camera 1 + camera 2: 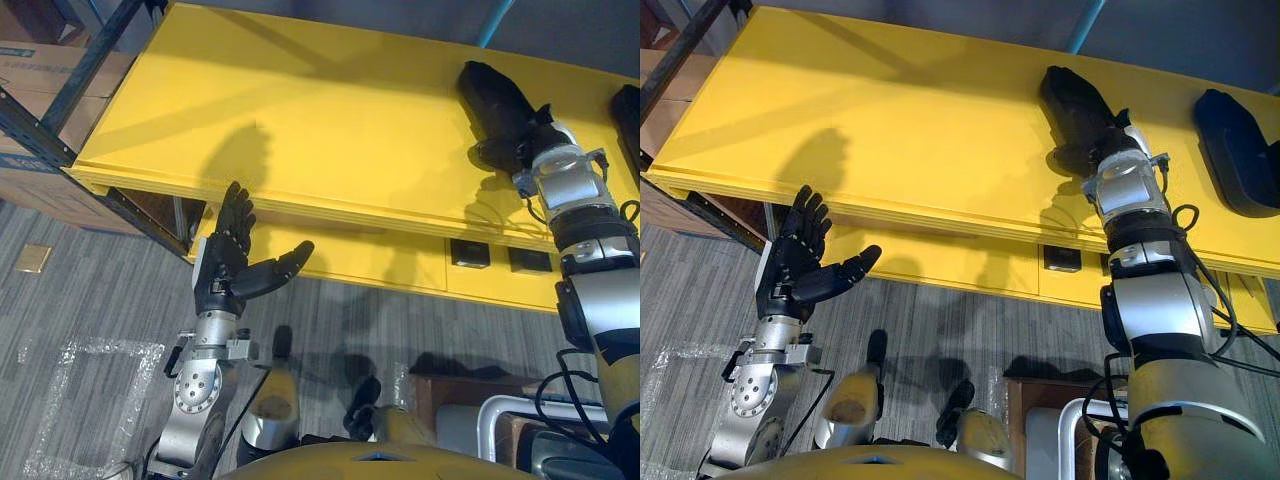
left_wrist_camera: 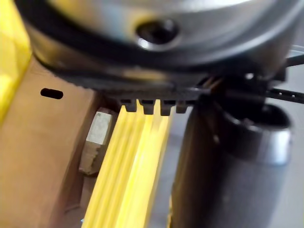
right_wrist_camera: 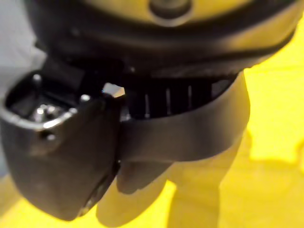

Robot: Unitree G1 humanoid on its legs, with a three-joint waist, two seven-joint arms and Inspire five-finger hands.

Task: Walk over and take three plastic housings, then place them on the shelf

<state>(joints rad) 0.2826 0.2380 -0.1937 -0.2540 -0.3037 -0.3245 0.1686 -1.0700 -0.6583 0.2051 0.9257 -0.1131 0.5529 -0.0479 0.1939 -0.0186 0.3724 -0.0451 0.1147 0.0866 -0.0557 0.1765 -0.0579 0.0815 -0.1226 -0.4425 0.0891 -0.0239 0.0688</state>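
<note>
**A:** Step in hand?

**B:** Placing, by the look of it. A black plastic housing [image 1: 1060,85] is seen on the yellow shelf [image 1: 300,110], far side, with the right hand [image 1: 1102,142] laid over its near end. A second housing [image 1: 1232,150] lies flat on the same shelf, well apart to the right. Two down and one left to fetch, it is judged.

**A:** Right hand state?

**B:** Closed on the housing. Hand and housing are both black and merge in the head views, but in the wrist view the grip is shown.

**A:** Pose?

**B:** The right arm is stretched forward over the shelf, wrist above the front half, hand pointing away from the robot. The left hand [image 1: 225,265] is held open, upright, thumb spread, below the shelf's front edge and over the carpet floor [image 1: 90,290]. It carries nothing.

**A:** How should it be done well?

**B:** The housing should be set fully flat before letting go. The hand should then be lifted straight up so the part is not dragged. Clearance from the second housing should be kept, and room left on the open yellow surface for the third.
</note>
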